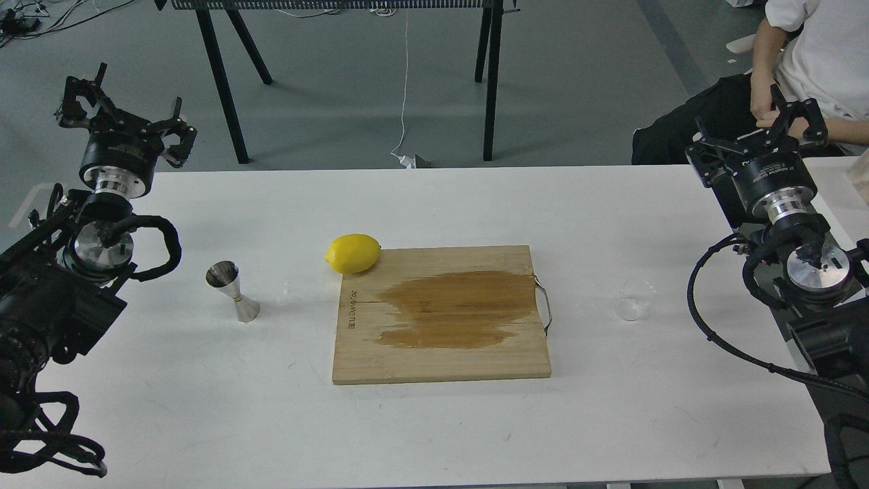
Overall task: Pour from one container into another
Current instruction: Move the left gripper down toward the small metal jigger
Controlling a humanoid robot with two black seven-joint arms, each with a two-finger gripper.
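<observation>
The small clear glass cup [633, 299] stands on the white table [434, 428] right of the cutting board, faint against the surface. The shiny steel jigger [233, 291] stands upright on the table left of the board. My left gripper [125, 109] hangs raised over the table's far left corner, fingers spread wide and empty, well behind the jigger. My right gripper [760, 129] is raised at the far right edge, fingers apart with nothing between them, behind and right of the cup.
A wooden cutting board [441, 316] with a wet dark stain and a metal handle lies mid-table. A lemon [352, 253] rests at its far left corner. A seated person [815, 61] is close behind my right gripper. Black trestle legs [220, 75] stand beyond the table.
</observation>
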